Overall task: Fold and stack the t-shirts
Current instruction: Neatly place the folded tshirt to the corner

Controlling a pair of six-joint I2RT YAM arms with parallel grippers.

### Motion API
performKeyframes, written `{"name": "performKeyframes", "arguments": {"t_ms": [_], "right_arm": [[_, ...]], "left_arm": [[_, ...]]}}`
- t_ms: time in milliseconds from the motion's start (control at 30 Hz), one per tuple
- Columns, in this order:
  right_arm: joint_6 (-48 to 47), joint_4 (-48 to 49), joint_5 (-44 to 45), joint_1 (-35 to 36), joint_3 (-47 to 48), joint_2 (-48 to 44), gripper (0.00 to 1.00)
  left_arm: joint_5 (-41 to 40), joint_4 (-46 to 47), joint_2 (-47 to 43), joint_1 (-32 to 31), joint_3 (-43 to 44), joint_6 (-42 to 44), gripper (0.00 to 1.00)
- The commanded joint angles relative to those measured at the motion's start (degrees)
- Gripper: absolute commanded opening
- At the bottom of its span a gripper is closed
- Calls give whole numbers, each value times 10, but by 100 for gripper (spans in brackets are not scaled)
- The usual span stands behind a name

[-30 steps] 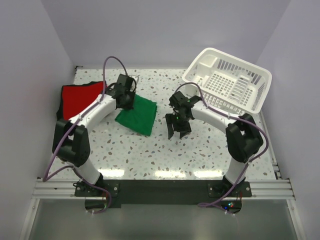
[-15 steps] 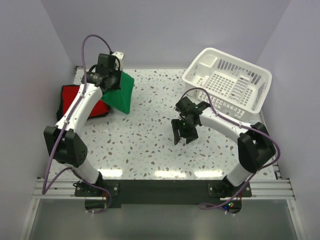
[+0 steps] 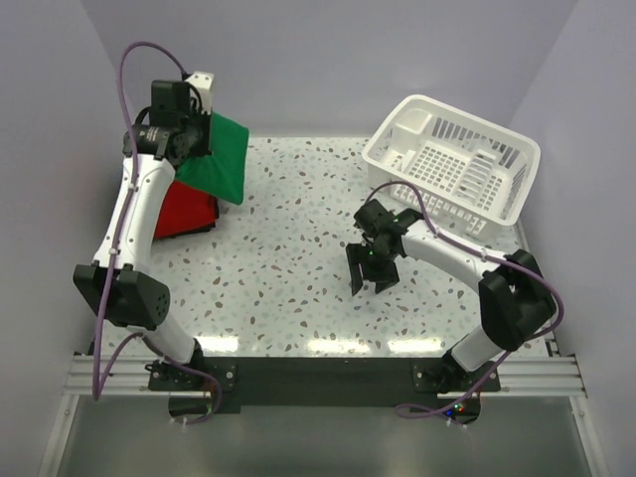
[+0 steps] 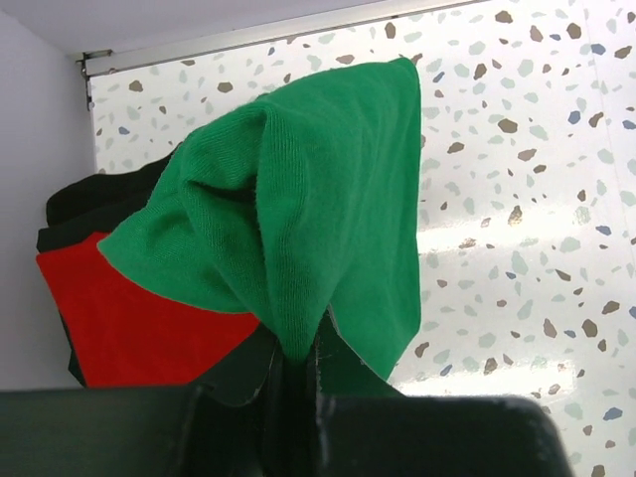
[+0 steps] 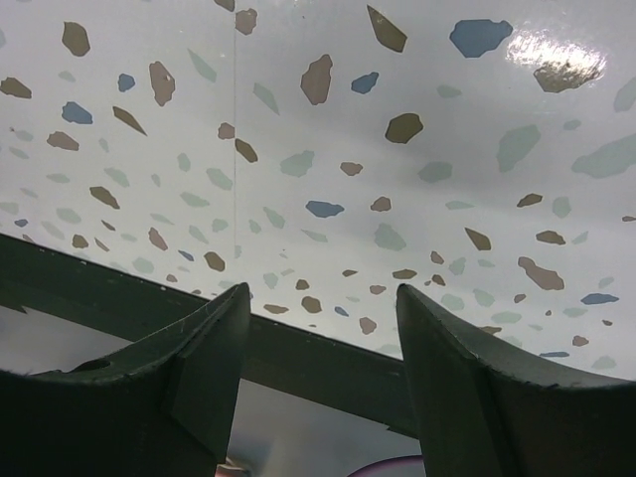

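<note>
Left gripper (image 3: 191, 147) is up high over the far left corner. Its jaws are pinched tight on a bunched fold of the bright green cotton t-shirt (image 3: 221, 161), and the cloth drapes off the tips, clear of the speckled terrazzo tabletop (image 3: 288, 273).

The left wrist view shows the fold squeezed into the narrow slot of the left gripper (image 4: 298, 383). The rest of the green fabric (image 4: 298, 209) balloons out ahead of it.

Below and just beyond that gripper lies the bright red t-shirt (image 3: 185, 211), flat against the left wall. The hanging green hem overlaps its far part in the overhead view. Some black fabric (image 4: 89, 204) peeks out on the far side of the red one.

Over to the right gripper (image 3: 371, 281): it's low over the middle of the table with its jaws spread fairly wide and nothing between them. Its own camera shows only bare speckled surface past the two fingertips.

Behind that gripper, well apart from it, sits the white slatted plastic basket (image 3: 437, 103) in the far right corner.
</note>
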Motion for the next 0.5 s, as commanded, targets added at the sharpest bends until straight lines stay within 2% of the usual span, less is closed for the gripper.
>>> {"name": "performKeyframes", "arguments": {"t_ms": [0,467], "right_arm": [[10,0,10,-2,-7,-30,64],[18,2,4,-1,-45,-65,64]], "left_arm": [[22,-6,-9,28,25,20,0],[90,28,7,113,-17,27,0]]}}
